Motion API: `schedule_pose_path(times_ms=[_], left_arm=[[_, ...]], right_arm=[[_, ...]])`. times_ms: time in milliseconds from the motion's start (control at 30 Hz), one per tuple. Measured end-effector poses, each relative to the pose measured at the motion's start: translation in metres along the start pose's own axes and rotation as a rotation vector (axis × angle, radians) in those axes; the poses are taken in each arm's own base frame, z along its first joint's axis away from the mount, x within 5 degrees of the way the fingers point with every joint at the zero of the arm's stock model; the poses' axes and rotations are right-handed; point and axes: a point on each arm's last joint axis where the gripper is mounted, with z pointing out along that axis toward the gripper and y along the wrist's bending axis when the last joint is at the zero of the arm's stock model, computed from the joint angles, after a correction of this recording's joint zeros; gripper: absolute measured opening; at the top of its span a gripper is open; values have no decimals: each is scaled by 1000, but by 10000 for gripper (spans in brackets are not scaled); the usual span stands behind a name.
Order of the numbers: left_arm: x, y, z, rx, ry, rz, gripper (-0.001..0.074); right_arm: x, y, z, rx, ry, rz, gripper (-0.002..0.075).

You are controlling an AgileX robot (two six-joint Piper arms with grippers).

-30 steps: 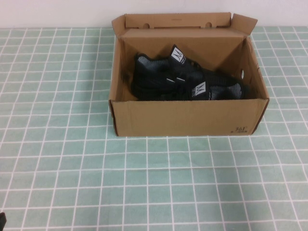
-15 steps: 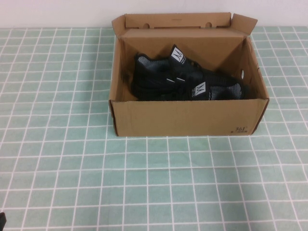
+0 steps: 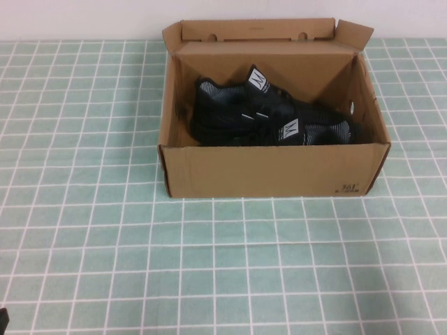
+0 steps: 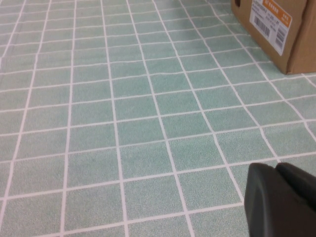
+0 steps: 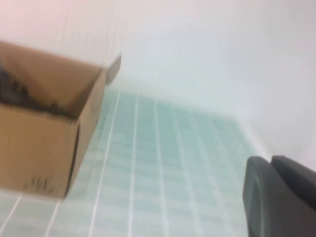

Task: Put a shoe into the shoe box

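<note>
The brown cardboard shoe box [image 3: 272, 171] stands open at the far middle of the table, lid flaps up at the back. Two black mesh sneakers lie inside it side by side: one at the back left [image 3: 230, 105] and one at the front right [image 3: 318, 129], each with a white tongue tag. I cannot tell which holds the stuffing. My left gripper [image 4: 275, 168] is shut and empty, low over the tablecloth well left of the box [image 4: 276, 29]. My right gripper [image 5: 270, 160] is shut and empty, to the right of the box [image 5: 44, 148].
A green checked tablecloth [image 3: 209, 265] covers the table, with a white wall behind the box. A dark tip of the left arm [image 3: 2, 317] shows at the near left corner of the high view.
</note>
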Motion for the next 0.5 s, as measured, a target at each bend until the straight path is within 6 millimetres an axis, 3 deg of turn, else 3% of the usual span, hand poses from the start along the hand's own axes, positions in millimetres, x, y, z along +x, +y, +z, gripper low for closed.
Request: schedule_pose_path(times_ms=[233,500], left_arm=[[0,0,0,0,0,0,-4],[0,0,0,0,0,0,-4]], right_arm=[[53,9,2,-5,29,25,-8],[69,8,-2,31,144,163,-8]])
